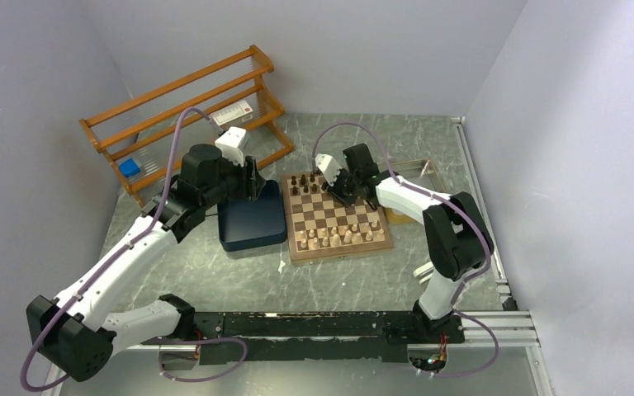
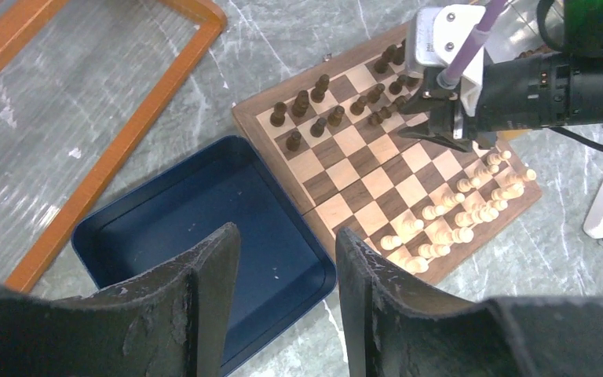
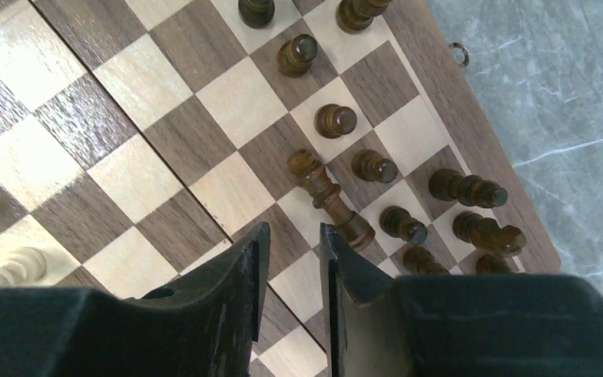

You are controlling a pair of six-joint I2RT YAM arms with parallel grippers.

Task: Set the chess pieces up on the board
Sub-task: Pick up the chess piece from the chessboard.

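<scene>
The board (image 1: 340, 216) lies mid-table. Dark brown chess pieces (image 1: 309, 182) stand along its far rows and pale cream ones along the near rows. My right gripper (image 1: 340, 193) hovers low over the far rows. In the right wrist view it (image 3: 294, 229) is narrowly open and empty. One tall dark piece (image 3: 328, 198) leans or lies tilted just beyond its right fingertip, among upright dark pieces (image 3: 336, 120). My left gripper (image 2: 286, 234) is open and empty above the dark blue tray (image 2: 204, 196), left of the board (image 2: 361, 169).
An orange wooden rack (image 1: 182, 107) stands at the back left, close behind my left arm. A white object (image 1: 423, 272) lies on the table right of the board's near corner. Walls close in on the left, back and right.
</scene>
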